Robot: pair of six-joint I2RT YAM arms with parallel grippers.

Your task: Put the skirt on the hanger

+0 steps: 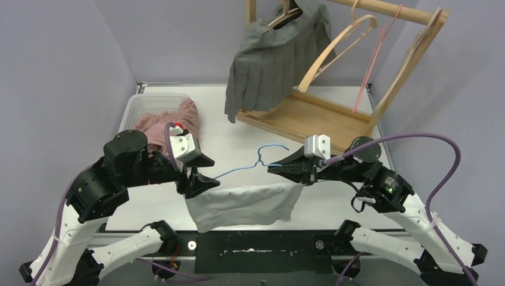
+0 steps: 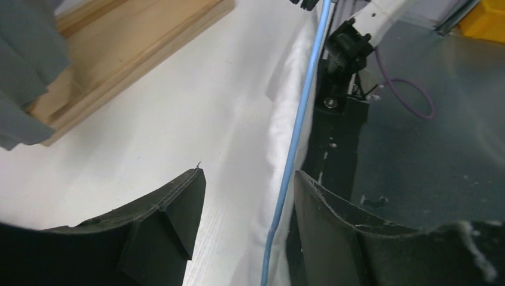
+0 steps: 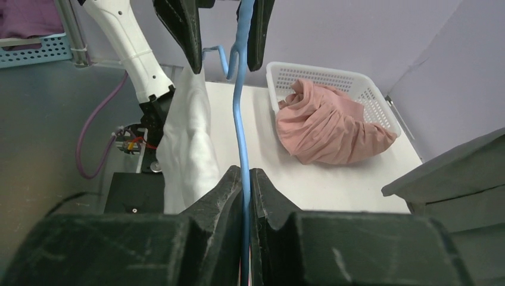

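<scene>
A thin blue wire hanger (image 1: 250,168) is held level above the table's front, its hook (image 1: 269,150) pointing to the back. My right gripper (image 1: 279,168) is shut on one end of it; the wrist view shows the wire (image 3: 240,107) pinched between my fingertips (image 3: 245,179). A white skirt (image 1: 244,204) hangs under the wire and over the table's front edge. My left gripper (image 1: 201,171) is open at the hanger's other end. In its wrist view the wire (image 2: 293,149) and the skirt's edge (image 2: 250,208) pass between the spread fingers (image 2: 172,208).
A white basket (image 1: 149,102) at the back left holds a pink garment (image 1: 172,122). A wooden rack (image 1: 309,116) at the back right carries a grey skirt (image 1: 271,62) on a hanger, an empty wooden hanger (image 1: 333,47) and a pink hanger (image 1: 372,59).
</scene>
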